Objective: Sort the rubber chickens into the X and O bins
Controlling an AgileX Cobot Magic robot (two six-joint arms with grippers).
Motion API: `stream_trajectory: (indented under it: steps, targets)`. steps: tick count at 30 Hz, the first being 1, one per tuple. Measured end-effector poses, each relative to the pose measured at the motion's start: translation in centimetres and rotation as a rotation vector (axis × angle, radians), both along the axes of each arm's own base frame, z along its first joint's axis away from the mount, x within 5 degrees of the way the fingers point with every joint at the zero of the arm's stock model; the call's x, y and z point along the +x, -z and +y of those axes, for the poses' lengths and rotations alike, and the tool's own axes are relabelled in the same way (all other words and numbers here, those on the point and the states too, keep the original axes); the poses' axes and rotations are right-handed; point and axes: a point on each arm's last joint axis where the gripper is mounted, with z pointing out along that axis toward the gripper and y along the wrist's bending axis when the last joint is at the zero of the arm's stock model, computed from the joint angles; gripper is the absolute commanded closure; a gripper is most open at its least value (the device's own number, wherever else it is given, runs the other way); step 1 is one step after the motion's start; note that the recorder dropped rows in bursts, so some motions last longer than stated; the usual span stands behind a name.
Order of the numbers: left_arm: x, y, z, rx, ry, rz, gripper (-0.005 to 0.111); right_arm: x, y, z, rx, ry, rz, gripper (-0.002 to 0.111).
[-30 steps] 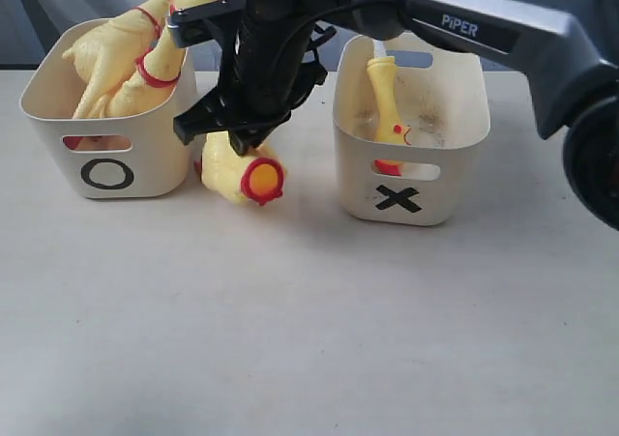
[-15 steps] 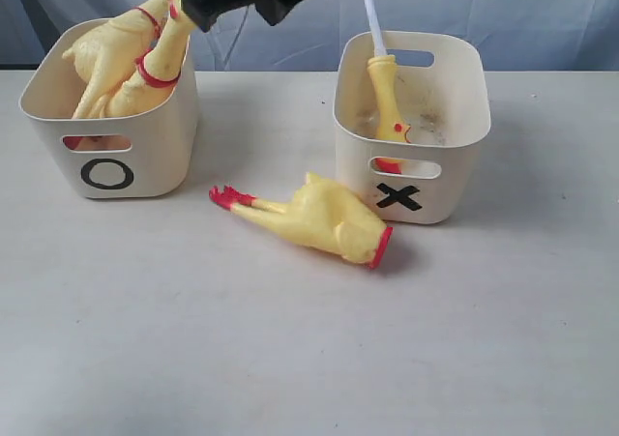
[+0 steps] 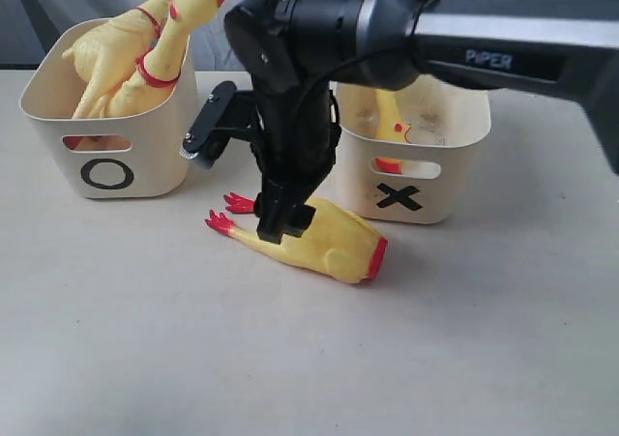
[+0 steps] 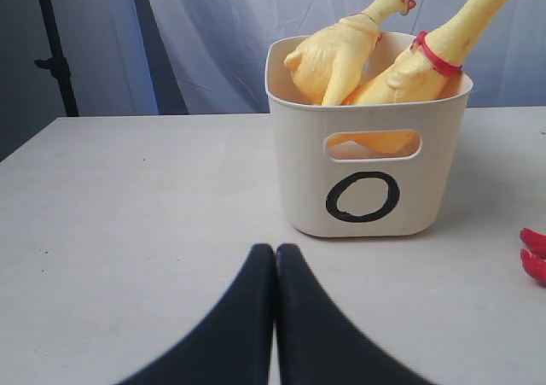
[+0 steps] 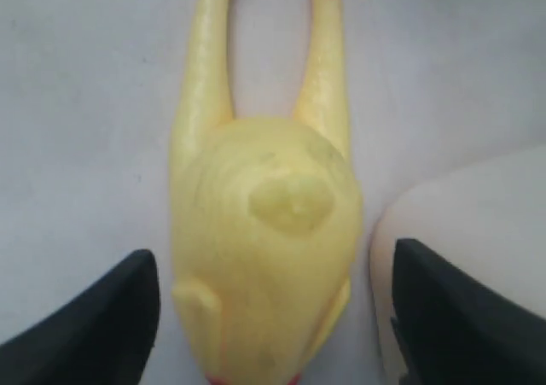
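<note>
Exterior view: arm (image 3: pixel 329 59) across X bin (image 3: pixel 455 180)

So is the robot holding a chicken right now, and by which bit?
No, nothing is held. The right gripper is open, one finger on each side of the loose chicken, not squeezing its body. The left gripper is shut on nothing.
</note>
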Motion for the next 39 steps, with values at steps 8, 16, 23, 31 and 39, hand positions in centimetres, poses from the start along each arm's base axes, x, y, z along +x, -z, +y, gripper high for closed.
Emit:
stream_trajectory:
  steps: [8, 16, 23, 31, 39]
  targets:
    - [0.0, 0.0, 0.0, 0.0, 0.0, 0.0, 0.107, 1.2, 5.1, 1.0, -0.038, 0.008, -0.003, 0.057]
    - [0.0, 0.0, 0.0, 0.0, 0.0, 0.0, 0.107, 1.0, 6.0, 1.1, -0.113, 0.029, 0.038, 0.109]
    - [0.0, 0.0, 0.0, 0.0, 0.0, 0.0, 0.107, 0.1, 3.0, 1.6, -0.004, 0.099, 0.149, 0.109]
    - [0.0, 0.0, 0.0, 0.0, 0.0, 0.0, 0.107, -1.5, -11.0, 1.9, 0.445, -0.014, -0.048, 0.109]
    - [0.0, 0.0, 0.0, 0.0, 0.0, 0.0, 0.107, 1.6, -14.9, -2.7, 0.24, 0.104, -0.478, 0.109]
